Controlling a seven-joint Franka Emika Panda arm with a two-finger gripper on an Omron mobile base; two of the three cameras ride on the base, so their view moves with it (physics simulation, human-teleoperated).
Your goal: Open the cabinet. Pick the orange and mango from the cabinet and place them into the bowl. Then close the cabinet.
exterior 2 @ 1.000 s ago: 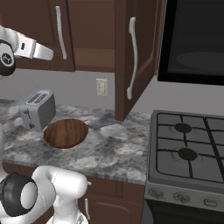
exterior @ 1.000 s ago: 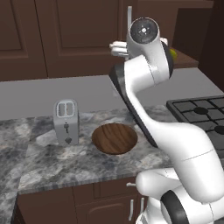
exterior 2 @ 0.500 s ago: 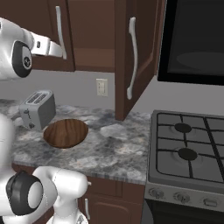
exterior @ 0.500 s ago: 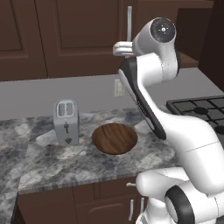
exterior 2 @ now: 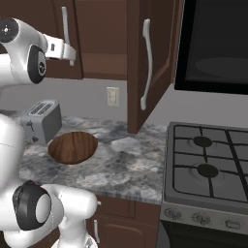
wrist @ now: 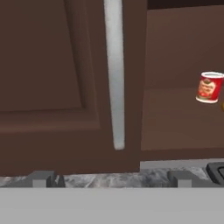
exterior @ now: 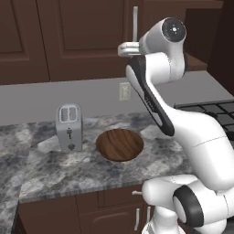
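in the left base view the arm reaches up so that the fingers (exterior: 122, 49) sit high beside the silver bar handle (exterior: 135, 23) of the cabinet (exterior: 87, 36), whose left door looks shut. whether they touch the handle cannot be told from here, nor how far apart they stand. below, the bowl (exterior: 120, 144) rests on the table (exterior: 55, 169), just beside the toaster (exterior: 69, 127), with nothing in it.

in the right base view the fingers (exterior 2: 70, 52) end close to the left door's handle (exterior 2: 64, 26), with nothing seen held. the right door (exterior 2: 147, 60) stands swung out toward the camera, edge on. the bowl (exterior 2: 72, 147) lies near the toaster (exterior 2: 42, 120), with the stove (exterior 2: 208, 169) well apart to the right.

in the hand view the two fingertips (wrist: 41, 178) stand spread wide at the bottom, holding nothing, and the left door's handle (wrist: 114, 74) runs upright between them, farther off. right of that door the cabinet is open, and a small red can (wrist: 210, 87) stands on its shelf (wrist: 175, 127). a sliver of yellow shows at the right edge, too little to name.
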